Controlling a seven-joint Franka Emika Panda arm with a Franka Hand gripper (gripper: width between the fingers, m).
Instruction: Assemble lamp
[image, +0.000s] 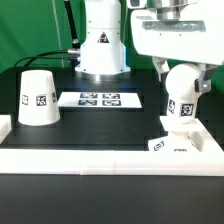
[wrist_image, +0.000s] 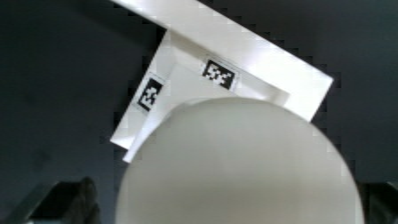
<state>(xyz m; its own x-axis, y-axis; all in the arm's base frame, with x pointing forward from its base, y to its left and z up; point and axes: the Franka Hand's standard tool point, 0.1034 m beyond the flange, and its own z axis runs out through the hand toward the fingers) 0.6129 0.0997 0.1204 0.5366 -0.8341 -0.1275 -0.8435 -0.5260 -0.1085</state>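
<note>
My gripper (image: 184, 78) is clenched on the bulb (image: 181, 100), one finger on each side of its round head, with the tagged stem hanging straight down. This is well off to the exterior view's right of the marker board (image: 98, 99). The flat square base (image: 176, 145) lies just under the bulb, nearer the camera than the marker board. I cannot tell whether stem and base touch. In my wrist view the bulb's dome fills most of the picture, with the base's far corner and two of its tags showing past it. The shade (image: 40, 98) stands mouth down just beyond the marker board's other end, on the exterior view's left. Bare black table (image: 100, 130) lies open between the marker board and the white rim (image: 110, 160) in front. My own pedestal (image: 103, 50) rises just behind the marker board.
</note>
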